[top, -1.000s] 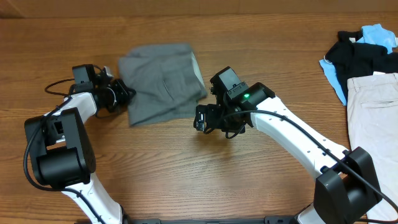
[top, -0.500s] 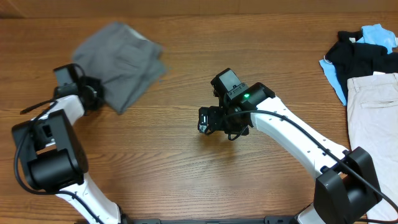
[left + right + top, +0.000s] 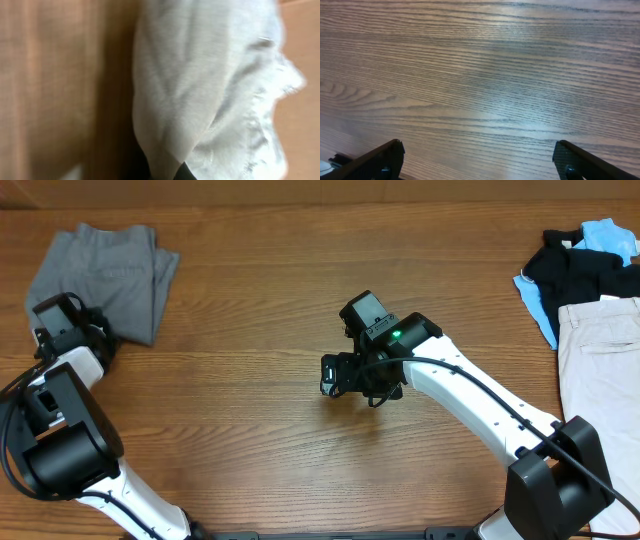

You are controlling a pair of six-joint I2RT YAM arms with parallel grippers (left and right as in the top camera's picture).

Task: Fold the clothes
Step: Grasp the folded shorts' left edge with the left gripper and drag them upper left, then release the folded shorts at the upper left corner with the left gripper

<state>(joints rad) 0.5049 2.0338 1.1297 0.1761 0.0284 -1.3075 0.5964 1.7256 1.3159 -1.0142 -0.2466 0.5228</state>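
Grey folded trousers (image 3: 100, 270) sit clamped in left jaws (right jaws gape apart).

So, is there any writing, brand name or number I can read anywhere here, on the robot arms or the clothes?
None can be read. The grey trousers show no label, the black and blue garments show no print, and the right arm carries only a green light.
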